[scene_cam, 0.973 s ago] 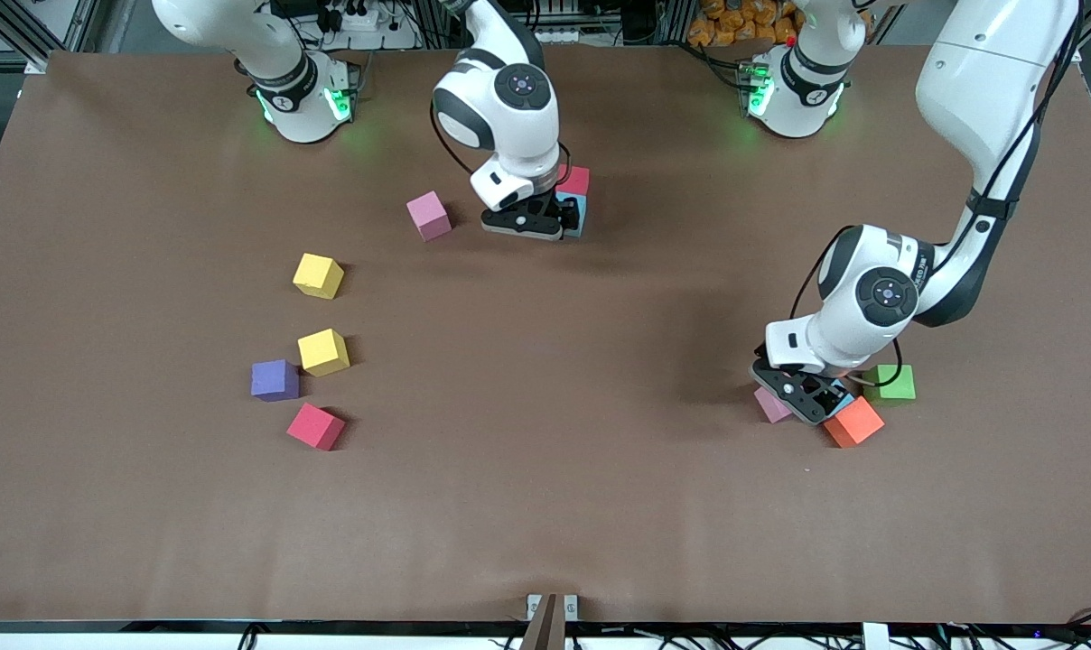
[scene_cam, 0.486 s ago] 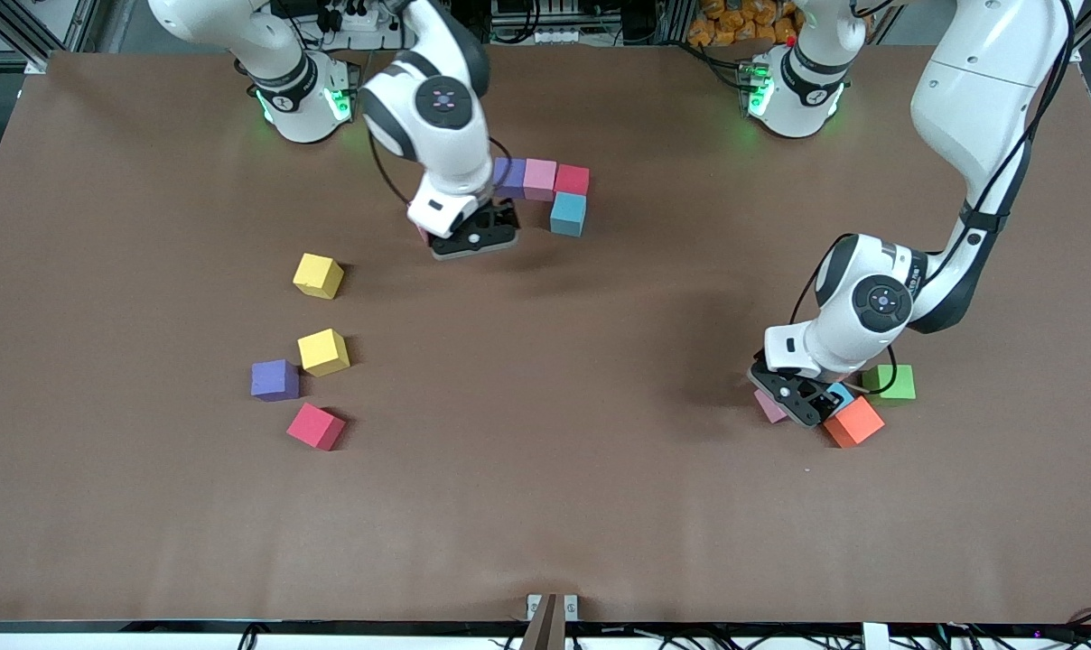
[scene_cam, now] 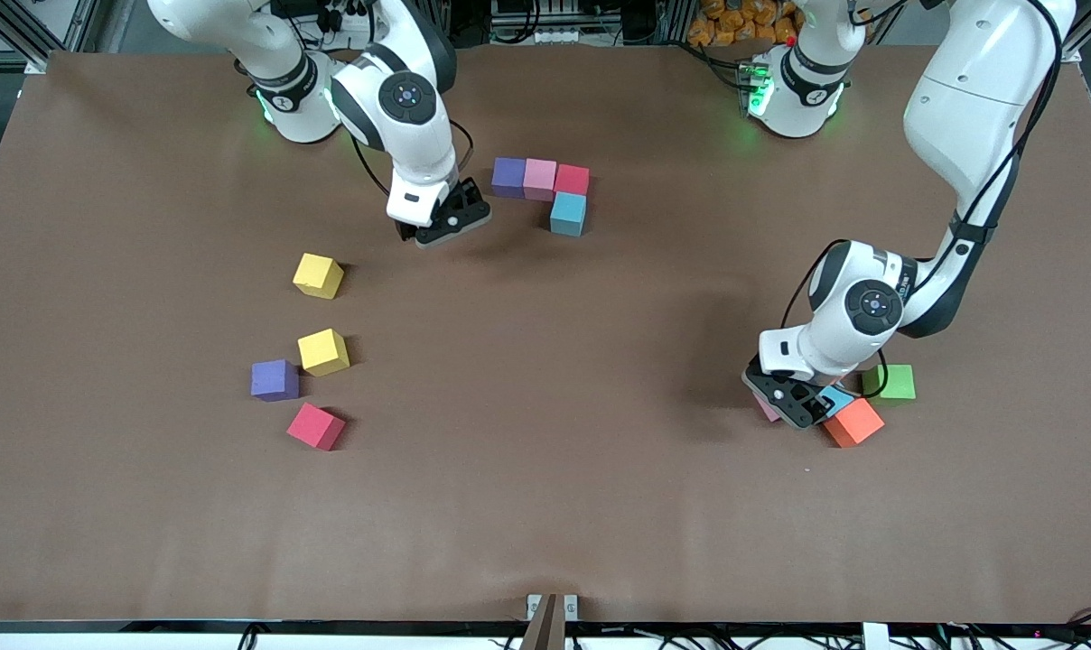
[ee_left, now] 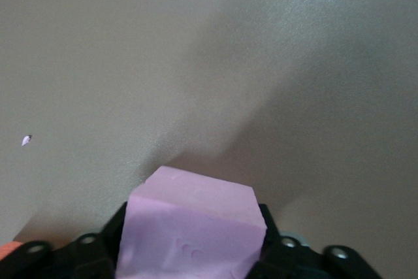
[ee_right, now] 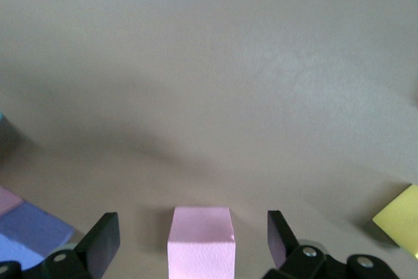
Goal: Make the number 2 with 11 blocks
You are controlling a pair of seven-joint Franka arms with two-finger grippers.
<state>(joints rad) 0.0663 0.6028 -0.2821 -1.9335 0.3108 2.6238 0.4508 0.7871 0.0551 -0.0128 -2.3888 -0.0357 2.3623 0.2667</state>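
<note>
Two-armed me here. My left hand [scene_cam: 791,403] is down on the tabletop at the left arm's end, closing in on both sides of a pink block [ee_left: 196,227]. I wouldn't call that a grip yet.

My worry is how crowded it is. An orange block [scene_cam: 853,422] and a blue block [scene_cam: 841,397] sit right against the hand, with the green cube [scene_cam: 890,381] just beside them. Lifting could drag one along or twist the pink one crooked.

My right hand [scene_cam: 442,221] is wide open and holding nothing. It's well above a second pink block [ee_right: 200,240], near the purple end of the started 2 [scene_cam: 540,178].
</note>
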